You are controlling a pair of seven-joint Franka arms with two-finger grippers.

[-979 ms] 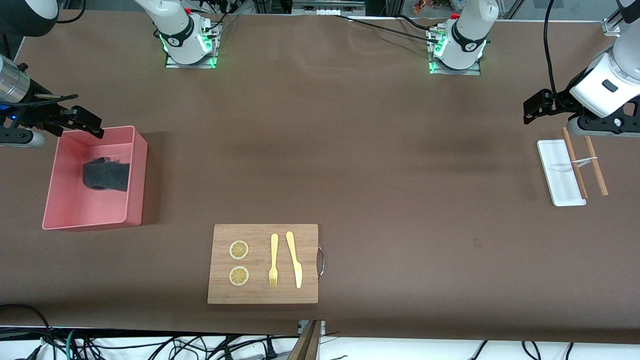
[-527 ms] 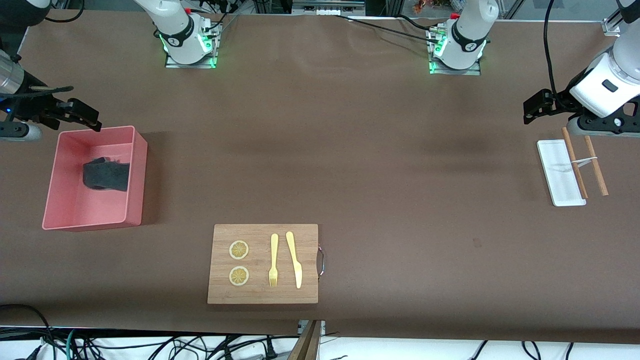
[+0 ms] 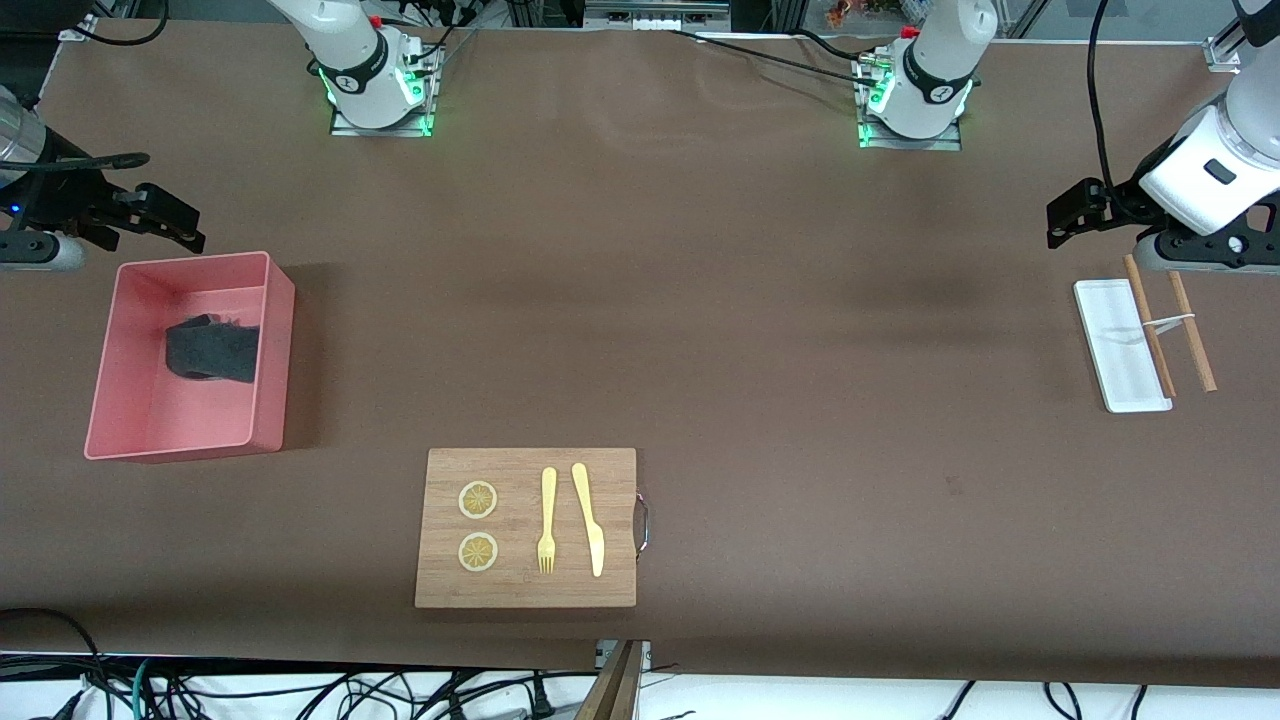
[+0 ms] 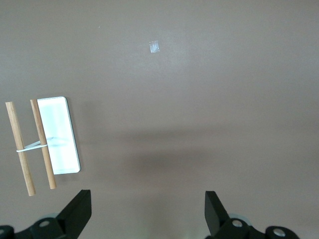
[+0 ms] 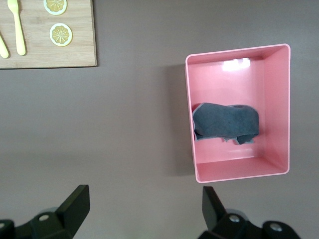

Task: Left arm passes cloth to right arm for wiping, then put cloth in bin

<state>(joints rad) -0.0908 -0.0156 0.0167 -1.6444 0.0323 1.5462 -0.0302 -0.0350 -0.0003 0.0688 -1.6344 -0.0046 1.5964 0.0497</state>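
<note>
The cloth (image 3: 212,349) lies crumpled in the pink bin (image 3: 170,415), dark grey face up, near the bin's middle. The right wrist view also shows the cloth (image 5: 225,123) inside the bin (image 5: 234,79). My right gripper (image 3: 175,218) is open and empty, in the air just off the bin's edge that is farther from the front camera; its fingers (image 5: 75,201) stand wide apart over bare table. My left gripper (image 3: 1060,218) is open and empty, and waits at the left arm's end of the table over bare table (image 4: 147,201).
A wooden cutting board (image 3: 527,527) with two lemon slices, a yellow fork and a knife lies near the table's front edge. A flat white tray (image 3: 1115,350) with two tied wooden sticks (image 3: 1148,325) lies beside the left gripper.
My right gripper has drawn back from over the bin's edge, away from the front camera. The cloth stays in the bin. The left arm has not moved.
</note>
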